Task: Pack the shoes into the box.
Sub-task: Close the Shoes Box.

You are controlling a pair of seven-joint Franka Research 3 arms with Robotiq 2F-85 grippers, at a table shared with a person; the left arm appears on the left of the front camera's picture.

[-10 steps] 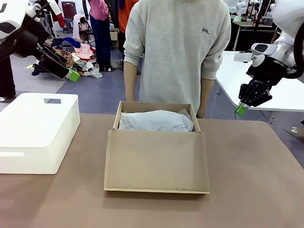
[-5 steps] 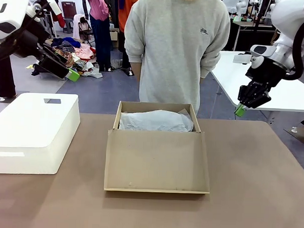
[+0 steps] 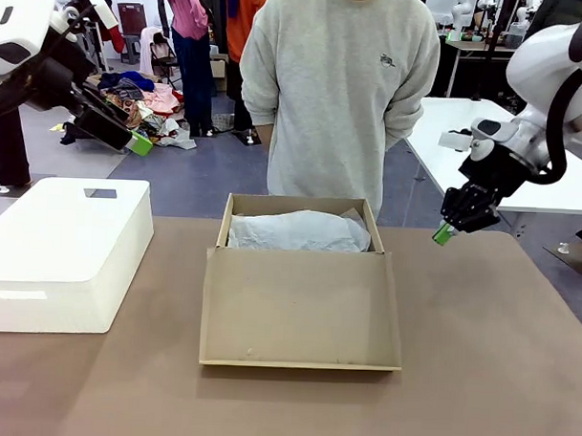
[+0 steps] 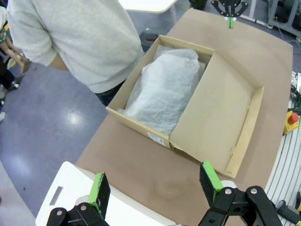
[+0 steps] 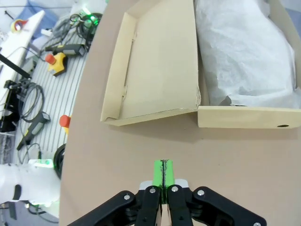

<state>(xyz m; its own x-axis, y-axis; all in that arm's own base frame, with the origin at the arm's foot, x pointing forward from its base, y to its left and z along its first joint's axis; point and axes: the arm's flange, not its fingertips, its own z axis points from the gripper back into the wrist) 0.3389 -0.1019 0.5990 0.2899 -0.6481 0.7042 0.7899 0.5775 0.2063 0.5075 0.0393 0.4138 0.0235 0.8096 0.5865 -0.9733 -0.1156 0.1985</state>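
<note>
Packing has barely begun, I judge: the box (image 3: 296, 206) sits open, flap lid (image 3: 301, 309) flat toward me, tissue paper (image 3: 298, 232) heaped inside; whether the shoes lie beneath I cannot tell. My left end effector (image 4: 156, 181) hangs spread, up left of the box; my right end effector (image 3: 444, 232), pressed together and empty, hovers right of it. Next: find the shoes, part the tissue. The box's label (image 4: 156, 137) and the person's chest emblem (image 3: 386, 60) are too small to read

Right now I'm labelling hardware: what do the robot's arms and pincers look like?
The left arm and right arm have rounded white shells. The left pincer and right pincer are black, two-fingered, with green pads. A black cable loops along the right arm.
</note>
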